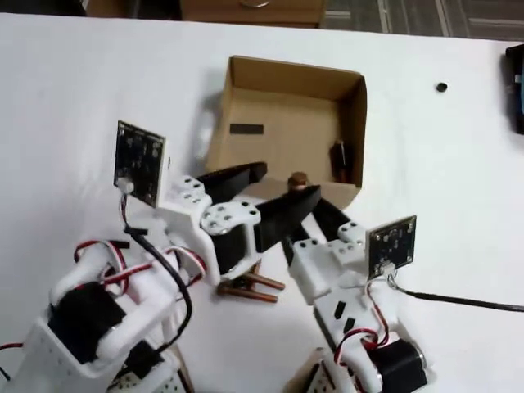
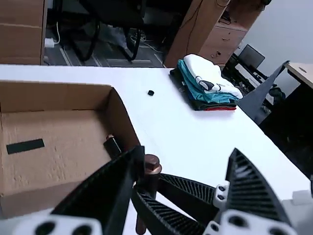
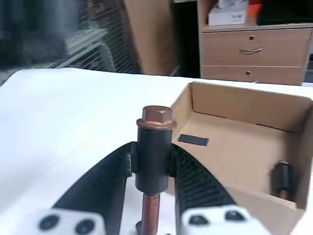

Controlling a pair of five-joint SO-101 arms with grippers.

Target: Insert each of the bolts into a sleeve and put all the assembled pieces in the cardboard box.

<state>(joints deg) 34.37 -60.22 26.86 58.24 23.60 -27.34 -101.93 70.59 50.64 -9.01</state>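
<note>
The bolt (image 3: 156, 113) stands head-up in its sleeve (image 3: 152, 161), thread poking out below. My right pincer (image 3: 151, 152) is clenched on the sleeve and holds it upright just outside the box (image 3: 244, 105), I judge so it can clear the wall. My left pincer (image 2: 187, 151) stands spread beside it, released. One piece (image 3: 283, 178) lies inside the box, and loose bolts (image 1: 250, 286) lie on the table (image 1: 82, 98).
</note>
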